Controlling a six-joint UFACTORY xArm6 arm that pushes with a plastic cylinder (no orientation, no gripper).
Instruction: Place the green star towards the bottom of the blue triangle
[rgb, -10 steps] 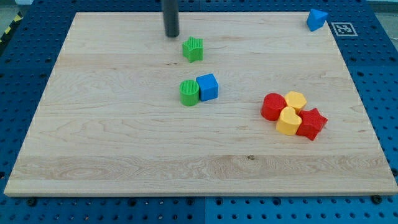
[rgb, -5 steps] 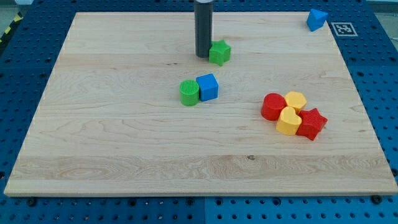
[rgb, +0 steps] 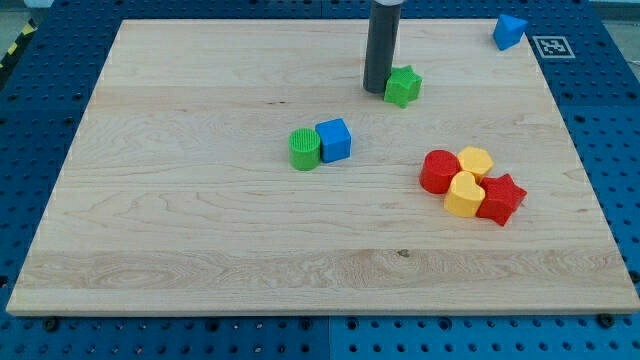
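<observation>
My tip (rgb: 378, 90) sits touching the left side of the green star (rgb: 402, 86), in the upper middle of the board (rgb: 180, 220). No claw on this arm, just a plain dark rod, so nothing to open or close; rod's upper part is cut off by the view's top edge.

Green star: squat, no clear long axis; which way its points face is hard to make out at this size. Its left edge is partly hidden behind the rod.

Blue triangle (rgb: 509, 32) is at the board's top right corner, well apart from the star, up and to the view's right. Its exact facing is hard to tell.

Green cylinder (rgb: 304, 149) and blue cube (rgb: 334, 140) touch side by side near the centre, cylinder on the left, below the star.

Cluster at the right: red cylinder (rgb: 438, 171), yellow hexagon (rgb: 476, 162), yellow heart (rgb: 463, 194), red star (rgb: 501, 198), all packed touching.

A black-and-white marker tag (rgb: 552, 46) lies off the board just below-right of the triangle.
</observation>
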